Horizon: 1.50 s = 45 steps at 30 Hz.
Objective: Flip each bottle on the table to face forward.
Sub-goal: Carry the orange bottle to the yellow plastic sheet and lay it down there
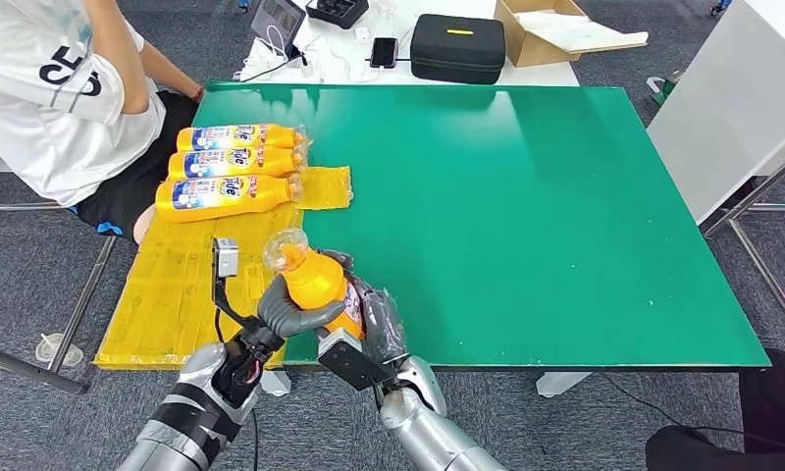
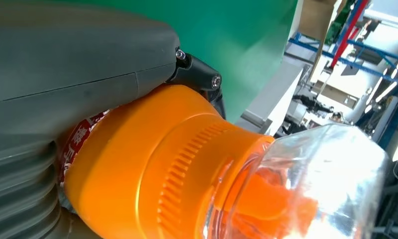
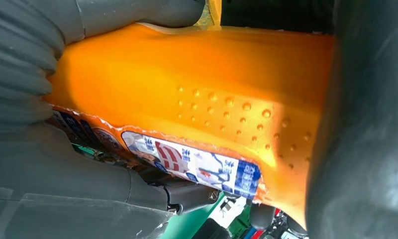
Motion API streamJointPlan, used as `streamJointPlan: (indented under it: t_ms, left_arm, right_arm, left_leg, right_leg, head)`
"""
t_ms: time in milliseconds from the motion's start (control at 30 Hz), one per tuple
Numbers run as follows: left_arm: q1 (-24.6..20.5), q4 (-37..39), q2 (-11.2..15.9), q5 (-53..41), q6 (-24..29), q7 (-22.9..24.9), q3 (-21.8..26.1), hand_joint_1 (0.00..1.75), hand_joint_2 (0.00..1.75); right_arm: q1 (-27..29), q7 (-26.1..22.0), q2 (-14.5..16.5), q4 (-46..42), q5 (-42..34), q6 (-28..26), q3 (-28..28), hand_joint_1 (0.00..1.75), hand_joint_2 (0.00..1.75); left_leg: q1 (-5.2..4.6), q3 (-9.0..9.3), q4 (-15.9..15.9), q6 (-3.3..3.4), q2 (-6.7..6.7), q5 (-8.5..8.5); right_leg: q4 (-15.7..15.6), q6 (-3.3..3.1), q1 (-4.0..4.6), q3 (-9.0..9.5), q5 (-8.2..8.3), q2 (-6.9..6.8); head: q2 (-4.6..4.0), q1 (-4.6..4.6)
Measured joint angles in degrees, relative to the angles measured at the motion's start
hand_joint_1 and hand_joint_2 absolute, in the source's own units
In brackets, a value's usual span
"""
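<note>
Four orange plastic bottles: three labelled ones [image 1: 234, 164] lie side by side at ten o'clock on the green surface [image 1: 526, 216], over a crinkled yellow sheet [image 1: 178, 285]. The fourth bottle [image 1: 315, 280], dimpled and clear-capped, is at eight o'clock, left hand [image 1: 295, 312] and right hand [image 1: 374, 329] fingers gripping it.

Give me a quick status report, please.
Left hand and right hand both grip one orange bottle. Three bottles lie on yellow mat.
</note>
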Motion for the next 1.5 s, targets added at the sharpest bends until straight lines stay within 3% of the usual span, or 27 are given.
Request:
streamJointPlan:
  t_ms: [100, 233, 300, 433, 633, 800, 900, 1067, 1200, 1400, 1500]
  left_arm:
    - [0.05, -0.02, -0.22, -0.14, 0.88, 0.00, 0.00, 1.75, 1.75]
    - [0.07, -0.06, -0.52, -0.40, 1.68, 0.01, 0.02, 1.75, 1.75]
    - [0.06, -0.12, -0.63, -0.47, 2.22, 0.08, 0.12, 1.75, 1.75]
    - [0.07, -0.15, -0.78, -0.46, 2.75, 0.23, 0.34, 1.75, 1.75]
    - [0.05, -0.39, -0.78, -1.27, 4.85, -0.96, 0.94, 1.75, 1.75]
    - [-0.17, -2.51, -1.09, -5.39, 10.76, -3.85, 2.66, 1.75, 1.75]
    - [-0.23, -3.84, -1.22, -8.27, 14.28, -5.28, 3.87, 1.75, 1.75]
    - [-0.52, -6.92, -1.40, -19.37, 27.82, -10.72, 7.83, 1.75, 1.75]
    - [-1.05, -8.83, -1.44, -24.52, 33.12, -12.63, 10.80, 1.75, 1.75]
    - [-2.79, -10.61, -1.39, -40.71, 51.94, -17.53, 14.21, 1.75, 1.75]
    - [-3.52, -10.52, -1.22, -44.96, 55.75, -17.75, 14.79, 1.75, 1.75]
  right_arm:
    - [-0.05, 0.32, 0.07, 0.15, 0.38, -0.55, -0.03, 1.67, 1.75]
    - [-0.08, 0.44, 0.10, 0.24, 0.24, -0.27, -0.03, 0.09, 1.75]
    - [-0.08, 0.41, 0.10, 0.26, -0.83, 1.55, -0.11, 0.09, 1.75]
    - [-0.10, 0.31, 0.10, 0.26, -2.53, 4.37, -0.52, 0.00, 0.00]
    - [0.04, -0.24, 0.08, -0.48, -9.52, 15.13, -1.46, 0.00, 0.00]
    - [0.83, 0.00, -0.17, -4.41, -12.82, 18.46, -2.59, 0.00, 0.00]
    - [1.40, 0.02, -0.40, -6.87, -13.21, 18.11, -2.91, 0.00, 0.00]
    - [4.10, 0.01, -1.19, -14.92, -13.27, 14.85, -3.17, 0.00, 0.00]
    - [6.10, 0.54, -1.66, -20.92, -13.32, 13.80, -3.22, 0.00, 0.00]
    - [8.66, -0.30, -2.11, -28.90, -13.20, 11.00, -2.38, 0.00, 0.00]
    - [8.95, -0.37, -2.20, -30.28, -13.03, 10.34, -1.95, 0.00, 0.00]
  left_leg:
    - [0.00, -0.01, 0.00, 0.00, -0.01, 0.00]
    - [0.00, -0.01, 0.00, 0.00, -0.01, 0.00]
    - [0.00, -0.01, 0.00, 0.00, -0.01, 0.00]
    - [0.00, -0.01, 0.00, 0.00, -0.01, 0.00]
    - [0.00, -0.01, 0.00, 0.00, -0.02, 0.00]
    - [0.00, -0.01, 0.00, 0.00, -0.01, 0.00]
    - [0.00, -0.01, 0.00, 0.00, -0.02, 0.00]
    - [0.00, 0.00, 0.00, 0.00, -0.01, 0.00]
    - [0.00, -0.02, 0.00, 0.00, -0.03, 0.00]
    - [0.00, -0.02, 0.00, 0.00, -0.03, 0.00]
    - [0.00, -0.03, 0.00, 0.00, -0.05, 0.01]
  right_leg:
    - [0.00, 0.00, 0.00, 0.00, 0.00, 0.00]
    - [0.00, 0.00, 0.00, 0.00, 0.00, 0.00]
    - [0.00, 0.00, 0.00, 0.00, 0.00, 0.00]
    - [0.00, 0.00, 0.00, 0.00, 0.00, 0.00]
    - [0.00, 0.00, 0.00, 0.00, 0.00, 0.00]
    - [0.00, 0.00, 0.00, 0.00, 0.01, 0.00]
    - [0.00, 0.00, 0.00, 0.00, 0.01, 0.00]
    - [0.00, 0.00, 0.00, -0.01, 0.01, 0.01]
    - [0.00, 0.00, 0.01, -0.01, 0.00, 0.00]
    - [0.00, 0.00, 0.00, -0.01, 0.01, 0.00]
    - [0.00, 0.00, 0.00, -0.01, 0.01, -0.01]
  head:
    - [0.01, 0.00]
    - [0.01, 0.01]
    - [0.00, 0.00]
    - [0.00, -0.01]
    - [0.00, -0.01]
    - [0.00, 0.01]
    - [0.00, 0.01]
    - [0.00, 0.00]
    - [0.00, 0.01]
    - [0.01, 0.01]
    - [0.00, 0.01]
